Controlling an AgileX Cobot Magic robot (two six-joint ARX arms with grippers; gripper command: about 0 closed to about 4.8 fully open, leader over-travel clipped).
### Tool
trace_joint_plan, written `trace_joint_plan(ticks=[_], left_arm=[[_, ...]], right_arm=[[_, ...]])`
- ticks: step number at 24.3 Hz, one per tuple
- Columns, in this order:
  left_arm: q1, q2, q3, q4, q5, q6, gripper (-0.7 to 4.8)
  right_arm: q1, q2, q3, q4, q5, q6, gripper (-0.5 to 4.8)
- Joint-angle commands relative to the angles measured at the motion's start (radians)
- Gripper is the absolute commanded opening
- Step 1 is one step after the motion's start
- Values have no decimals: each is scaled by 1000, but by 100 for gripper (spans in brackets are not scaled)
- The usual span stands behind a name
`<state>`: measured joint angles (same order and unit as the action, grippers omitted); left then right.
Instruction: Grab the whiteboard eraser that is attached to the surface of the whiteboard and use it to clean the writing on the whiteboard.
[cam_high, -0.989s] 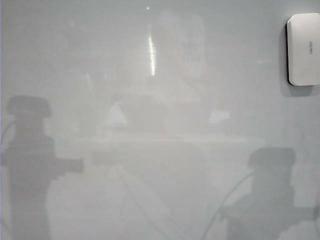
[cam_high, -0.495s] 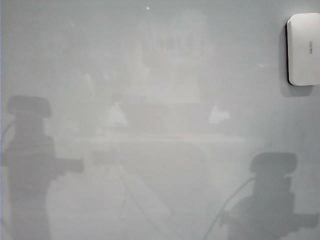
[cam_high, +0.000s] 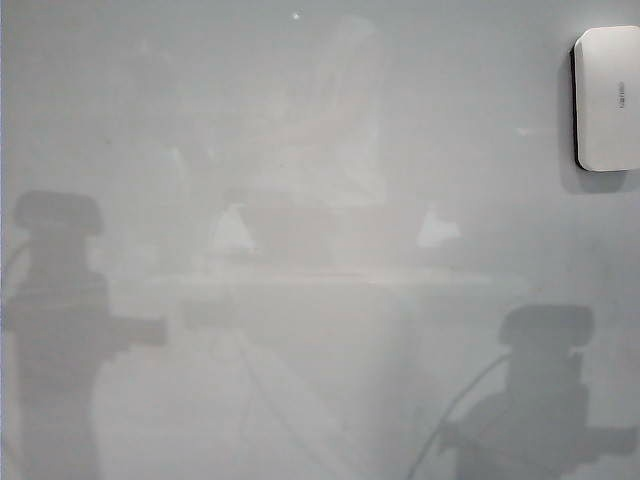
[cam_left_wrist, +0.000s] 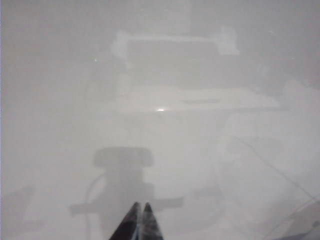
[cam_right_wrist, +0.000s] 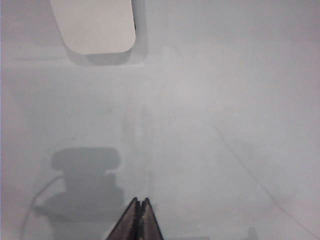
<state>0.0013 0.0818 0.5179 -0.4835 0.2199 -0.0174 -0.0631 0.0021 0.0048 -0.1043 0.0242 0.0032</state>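
Neither arm is visible in the exterior view, only two dark arm-shaped shadows low on the whiteboard (cam_high: 320, 120), one at left, one at right. Each wrist view shows only fingertips pointing across the board surface.

Whiteboard eraser (cam_high: 608, 98) sits stuck to the board at the upper right edge of the exterior view, black felt edge facing left; right wrist view has it ahead of the tips (cam_right_wrist: 95, 25), well apart. No writing discernible, just reflections.

Left end effector (cam_left_wrist: 138, 220): clenched, empty. Right end effector (cam_right_wrist: 138, 216): clenched, empty, touching nothing visible.
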Motion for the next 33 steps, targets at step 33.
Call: trace_joint_plan(ticks=[33], left_arm=[[-2, -75, -510, 543, -96, -5, -6]], right_arm=[[0, -1, -4, 10, -1, 1, -5]])
